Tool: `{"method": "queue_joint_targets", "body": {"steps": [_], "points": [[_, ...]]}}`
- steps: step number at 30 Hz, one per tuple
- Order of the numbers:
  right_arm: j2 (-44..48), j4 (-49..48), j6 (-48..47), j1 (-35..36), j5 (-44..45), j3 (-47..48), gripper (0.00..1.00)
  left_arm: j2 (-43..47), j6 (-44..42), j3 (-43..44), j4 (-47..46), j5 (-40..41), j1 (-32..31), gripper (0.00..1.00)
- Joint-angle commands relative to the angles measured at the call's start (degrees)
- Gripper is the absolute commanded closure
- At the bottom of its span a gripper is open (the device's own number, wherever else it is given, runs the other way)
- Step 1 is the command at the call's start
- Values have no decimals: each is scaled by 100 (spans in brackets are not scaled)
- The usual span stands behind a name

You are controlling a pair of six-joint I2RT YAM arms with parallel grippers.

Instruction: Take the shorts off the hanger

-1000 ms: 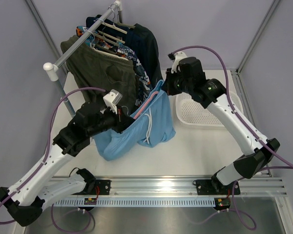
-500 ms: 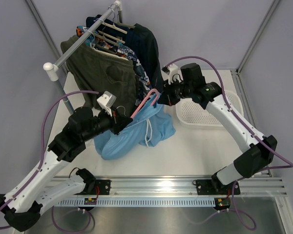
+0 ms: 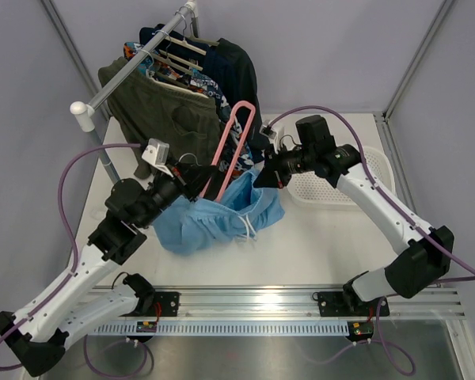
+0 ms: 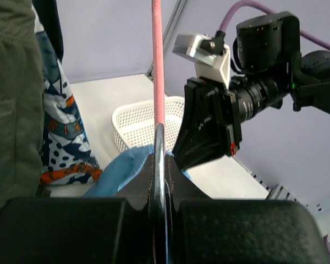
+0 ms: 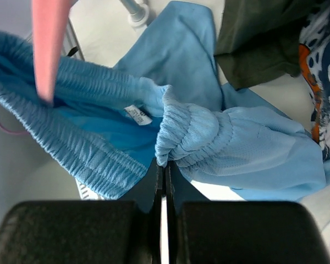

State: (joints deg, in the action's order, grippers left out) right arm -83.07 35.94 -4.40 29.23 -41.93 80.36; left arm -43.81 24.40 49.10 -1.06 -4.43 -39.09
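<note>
Now the left gripper [image 3: 191,176] pinches the pink hanger [image 3: 236,146], which rises toward 1 o'clock. The right gripper [image 3: 263,179] clamps the waistband of the blue shorts [image 3: 214,220], heaped on the table [image 3: 324,237] at its 8 o'clock.

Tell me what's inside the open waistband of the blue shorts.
The pink hanger dips into the blue shorts' opening, and a white label shows on the inner fabric. The hanger's lower end is hidden by the waistband. The right hand pinches the gathered waistband.
</note>
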Motion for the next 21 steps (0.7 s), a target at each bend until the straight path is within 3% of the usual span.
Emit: {"method": "queue_joint_targets", "body": {"steps": [1,2,3,4,8,11,17,21], "points": [[361,25,-683,-14,-719,85,96,-328,74,81,-1168,74,-11,100],[388,375,-1111,-14,-772,268,91,-417,-14,134,-1151,-5,-11,100],[388,596,-1724,-14,-807,400,73,-592,-232,317,-933,-136,-11,100],[396,876,-1730,-23,-825,550,66,-680,-365,424,-792,-224,-11,100],[554,2272,-3483,-84,-702,1253,39,-997,-1138,872,-44,-489,15,100],[642,3343,-4756,-164,-930,1884,33,-1129,-1701,1092,394,-708,24,100],[573,5034,-7605,-181,-1212,2746,33,-1252,-3063,1339,1019,-1804,24,100],[187,5177,-8146,-164,-1133,3380,32,-1366,-3967,1601,1668,-2386,24,100]]}}
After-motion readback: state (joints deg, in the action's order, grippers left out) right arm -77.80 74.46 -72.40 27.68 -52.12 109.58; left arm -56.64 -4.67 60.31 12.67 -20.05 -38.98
